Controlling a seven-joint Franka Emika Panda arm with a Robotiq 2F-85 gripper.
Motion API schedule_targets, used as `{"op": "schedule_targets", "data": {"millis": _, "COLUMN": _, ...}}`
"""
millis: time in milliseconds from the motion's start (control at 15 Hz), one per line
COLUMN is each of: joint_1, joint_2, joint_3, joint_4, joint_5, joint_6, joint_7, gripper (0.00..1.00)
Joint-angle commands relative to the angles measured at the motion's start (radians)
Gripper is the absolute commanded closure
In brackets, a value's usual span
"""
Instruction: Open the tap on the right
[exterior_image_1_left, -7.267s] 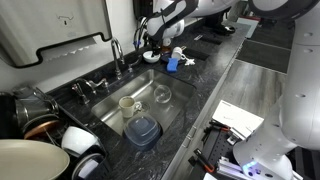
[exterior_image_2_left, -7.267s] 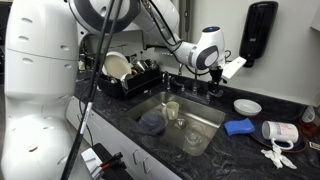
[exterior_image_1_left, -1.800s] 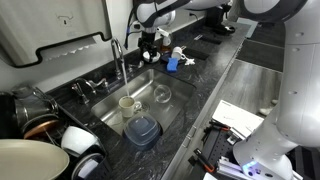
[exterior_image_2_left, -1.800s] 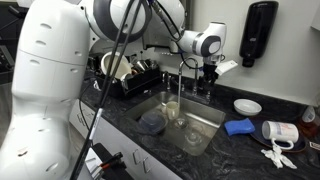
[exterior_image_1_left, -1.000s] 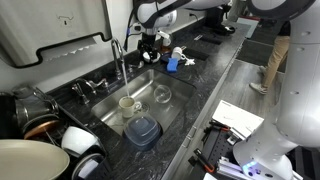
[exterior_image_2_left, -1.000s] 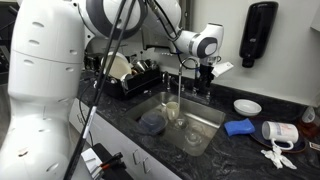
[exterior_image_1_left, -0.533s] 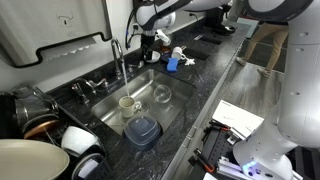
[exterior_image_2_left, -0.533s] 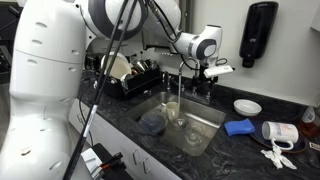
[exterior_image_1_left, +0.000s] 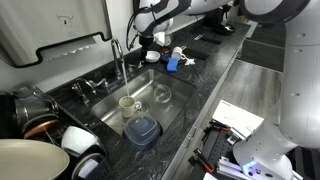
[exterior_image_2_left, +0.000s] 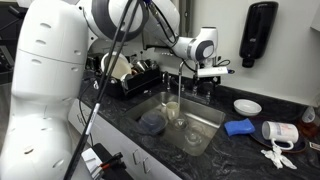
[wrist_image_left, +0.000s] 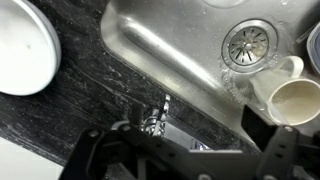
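Wrist view gives us the best look at the claw (wrist_image_left: 190, 160); its two black fingers (wrist_image_left: 90, 160) stand wide apart at the bottom of the picture, and we see nothing held between them. Under the gap sits a small shiny chrome handle (wrist_image_left: 158, 118); it is on the dark speckled stone bench (wrist_image_left: 80, 100), just behind the rim of the steel sink (wrist_image_left: 150, 45). The claw does not seem to touch the handle, but we cannot tell how high above it the claw hangs. A cream mug (wrist_image_left: 288, 105) sits in the sink near the drain; a round white bowl (wrist_image_left: 25, 45) rests on the bench, well off to one side.

In both exterior views the tall slim chrome tap with the curved neck (exterior_image_1_left: 117, 52) stands at the back edge of the sink; the claw hangs just beside it, above the handles at its foot. In an exterior view a thin pale line drops from the spout of the tap (exterior_image_2_left: 180, 72) into the sink; we think it is water, but it is too thin to be sure.

So we judge the turning step to be done, or close to done. If water runs, the next move is to go up and away without bumping the curved neck; if not, the claw must come down over the handle, close on it and turn it gently.
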Motion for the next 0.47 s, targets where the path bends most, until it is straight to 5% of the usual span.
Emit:
{"op": "schedule_targets", "data": {"millis": 0, "joint_1": 0.010, "joint_2": 0.007, "joint_3": -0.002, "joint_4": 0.002, "joint_5": -0.034, "joint_6": 0.013, "joint_7": 0.082, "gripper": 0.00}}
{"op": "schedule_targets", "data": {"millis": 400, "joint_1": 0.009, "joint_2": -0.010, "joint_3": 0.009, "joint_4": -0.022, "joint_5": -0.032, "joint_6": 0.032, "joint_7": 0.131, "gripper": 0.00}}
